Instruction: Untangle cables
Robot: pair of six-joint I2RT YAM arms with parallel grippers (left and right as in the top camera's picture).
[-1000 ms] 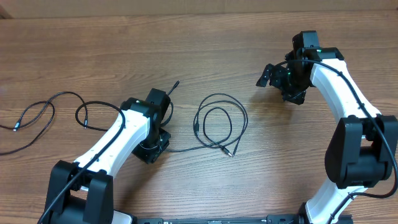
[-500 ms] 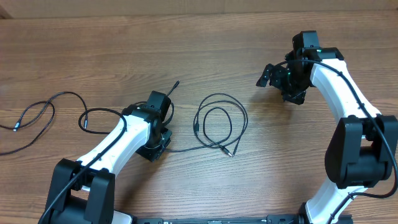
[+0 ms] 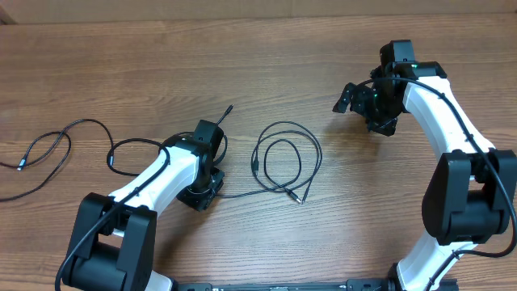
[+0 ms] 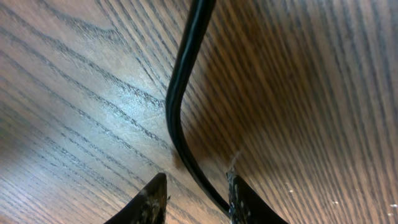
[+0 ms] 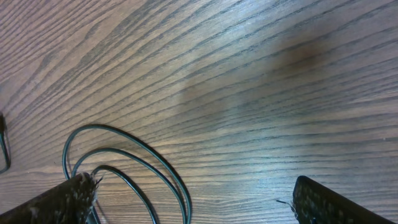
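Observation:
A coiled black cable [image 3: 287, 153] lies mid-table, its silvery plug [image 3: 300, 198] at the front. A thin strand [image 3: 242, 194] runs from it to my left gripper [image 3: 201, 194], which is low on the wood. In the left wrist view that cable [image 4: 177, 93] passes between the fingertips [image 4: 155, 196] of the left gripper [image 4: 197, 180], against the right one, with the jaws apart. Another loop [image 3: 121, 148] shows behind the left arm. My right gripper [image 3: 361, 111] hovers open at the back right. In its wrist view, between the right gripper's [image 5: 194, 190] fingers, cable loops [image 5: 146, 163] show at lower left.
A separate black cable [image 3: 50, 147] curls at the far left of the wooden table [image 3: 266, 65], with a small plug [image 3: 22, 164] at its end. A short black tip [image 3: 227, 110] sticks out behind the left wrist.
The left arm has lowered a little, and the loop behind it has slid slightly right. The left jaws have widened slightly. The right arm has not moved.

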